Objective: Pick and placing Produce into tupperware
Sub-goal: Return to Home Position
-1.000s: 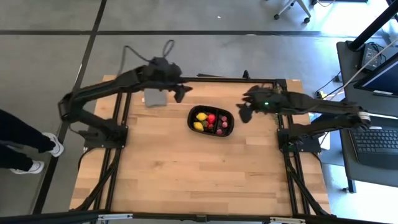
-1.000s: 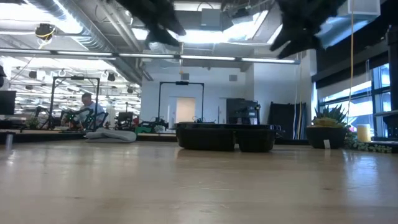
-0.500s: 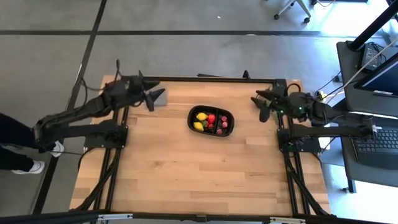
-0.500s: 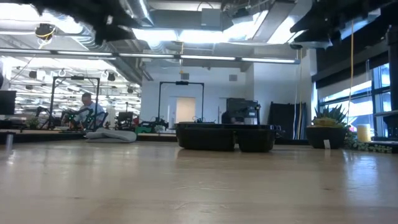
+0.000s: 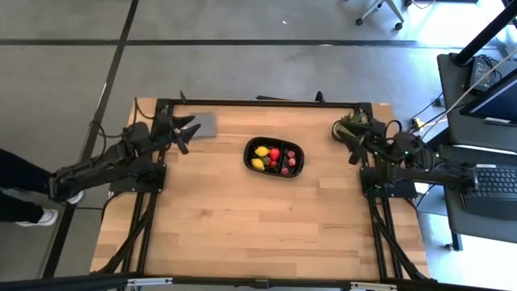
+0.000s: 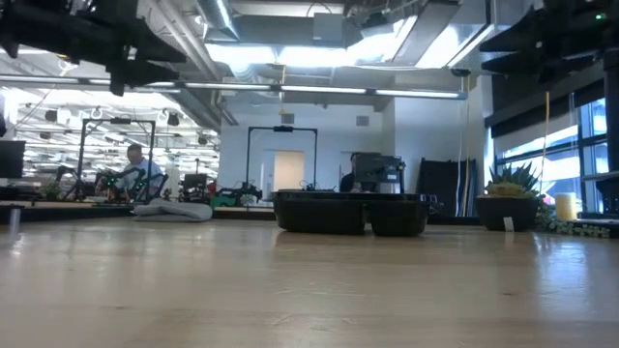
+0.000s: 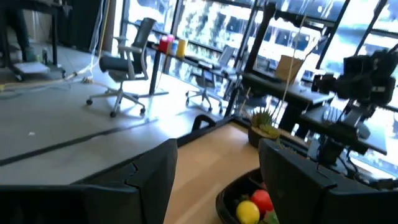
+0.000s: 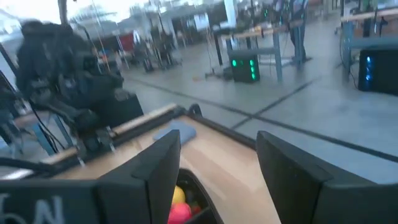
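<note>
Produce [image 5: 273, 155] in the tupperware [image 5: 300, 157], unseen behind its wall from table level.

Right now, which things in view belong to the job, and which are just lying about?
Job: black tray; toy produce inside it; left gripper and right gripper at the table's sides, fingers open.
Lying about: flat grey square; potted plant.

Produce [image 5: 271, 157] lies in the tupperware [image 5: 247, 153], between left hand [image 5: 186, 132] and right hand [image 5: 350, 134].
</note>
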